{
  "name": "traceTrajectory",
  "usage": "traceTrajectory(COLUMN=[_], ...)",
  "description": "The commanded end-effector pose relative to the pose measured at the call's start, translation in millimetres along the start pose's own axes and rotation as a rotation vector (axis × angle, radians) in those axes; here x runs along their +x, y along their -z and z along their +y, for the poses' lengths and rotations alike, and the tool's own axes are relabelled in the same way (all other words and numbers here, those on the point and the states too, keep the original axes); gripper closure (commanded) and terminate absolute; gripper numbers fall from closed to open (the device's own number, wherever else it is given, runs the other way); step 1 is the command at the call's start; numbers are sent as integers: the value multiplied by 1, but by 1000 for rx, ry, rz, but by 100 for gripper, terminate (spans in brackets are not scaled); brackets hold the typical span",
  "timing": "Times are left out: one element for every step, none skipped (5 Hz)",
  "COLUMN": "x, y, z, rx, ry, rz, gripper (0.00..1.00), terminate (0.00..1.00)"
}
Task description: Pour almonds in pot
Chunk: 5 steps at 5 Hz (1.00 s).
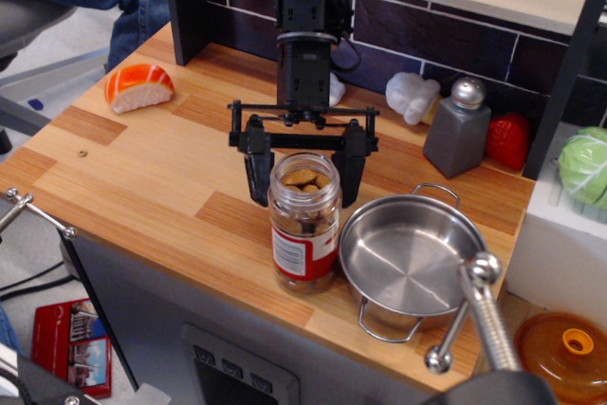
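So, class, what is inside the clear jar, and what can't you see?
The jar has no lid, and almonds show at its open top and through the clear wall. The red and white label hides the middle, so the fill there cannot be seen.

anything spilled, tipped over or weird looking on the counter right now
Nothing stands out. The jar of almonds stands upright with no lid, nuts all inside, right beside the empty pot. No nuts lie on the wooden counter. The gripper is open, its fingers on either side of the jar's rim.
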<state>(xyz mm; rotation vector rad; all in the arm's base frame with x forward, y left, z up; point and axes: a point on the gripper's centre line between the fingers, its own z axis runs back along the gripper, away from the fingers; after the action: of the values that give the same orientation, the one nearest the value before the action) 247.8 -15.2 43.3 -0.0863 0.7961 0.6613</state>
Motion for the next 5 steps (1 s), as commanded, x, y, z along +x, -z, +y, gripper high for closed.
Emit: traceTrajectory(x=[-17,-17,-15,-6,-3], y=[-5,3,10,0,-9], z=[4,7,6,4,1], rx=[-12,5,3,-38,-71], ry=[58,49,28,-22,-51], rz=[-32,-25,-27,13,13], gripper=[0,0,0,100,100], terminate=[0,0,0,0,0])
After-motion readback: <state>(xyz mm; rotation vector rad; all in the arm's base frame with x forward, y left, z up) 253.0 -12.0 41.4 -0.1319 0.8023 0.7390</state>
